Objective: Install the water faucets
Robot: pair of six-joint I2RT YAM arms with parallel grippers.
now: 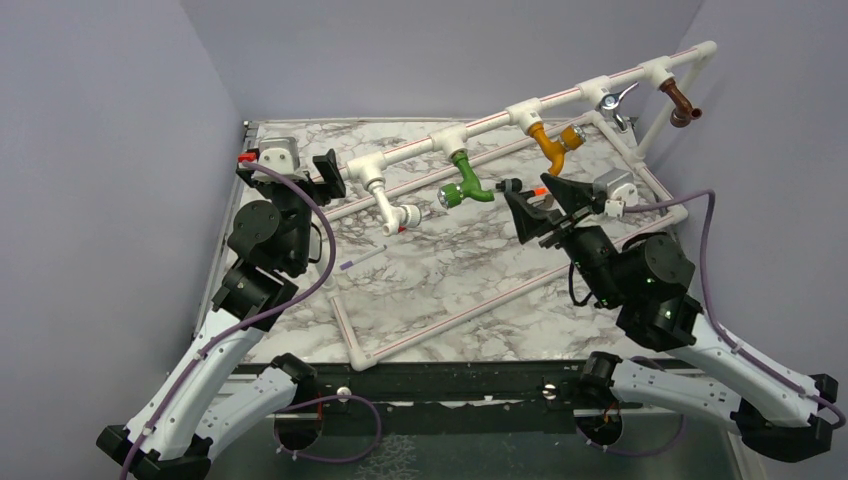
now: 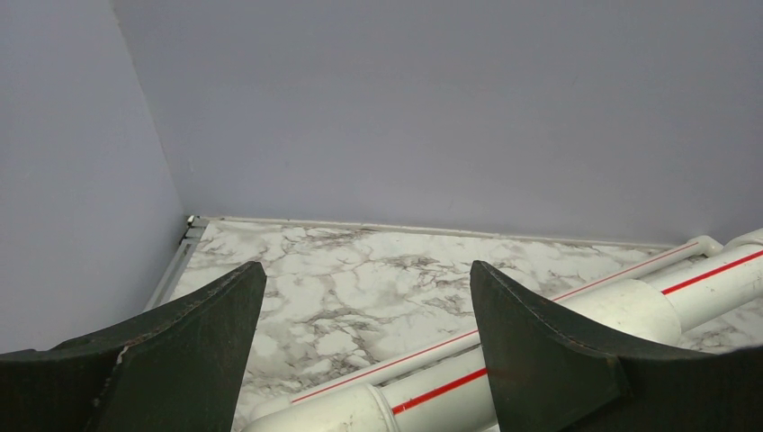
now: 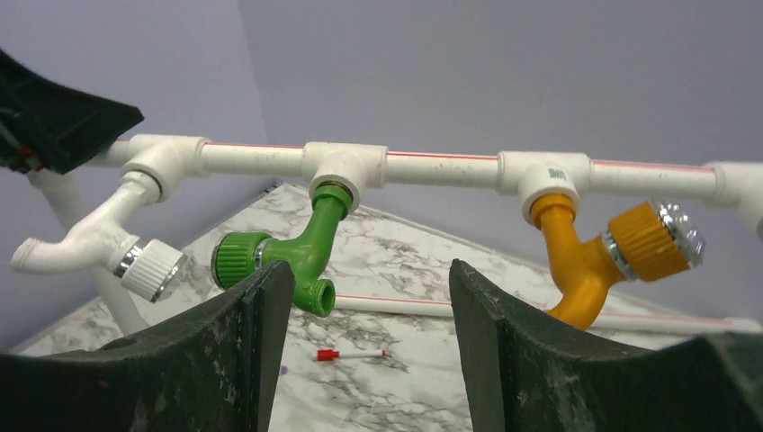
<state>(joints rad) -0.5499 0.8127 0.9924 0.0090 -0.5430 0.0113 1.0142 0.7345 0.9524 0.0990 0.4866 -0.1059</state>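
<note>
The green faucet [image 1: 465, 185] with its knob hangs screwed into a tee of the white pipe frame [image 1: 500, 115]. In the right wrist view the green faucet [image 3: 310, 247] is just beyond my left finger. A white faucet [image 1: 390, 207], a yellow one [image 1: 553, 145], a chrome one [image 1: 612, 103] and a brown one [image 1: 680, 102] also hang from the top pipe. My right gripper [image 1: 535, 205] is open and empty, just right of the green faucet and apart from it. My left gripper [image 1: 328, 172] is open and empty by the pipe's left end [image 2: 396, 396].
The frame's lower pipes [image 1: 450, 320] lie across the marble table. A thin pen [image 1: 362, 260] lies left of centre. A red-capped pen [image 3: 351, 355] lies on the table to the left of my right gripper [image 3: 369, 270]. Grey walls close in on the left, back and right.
</note>
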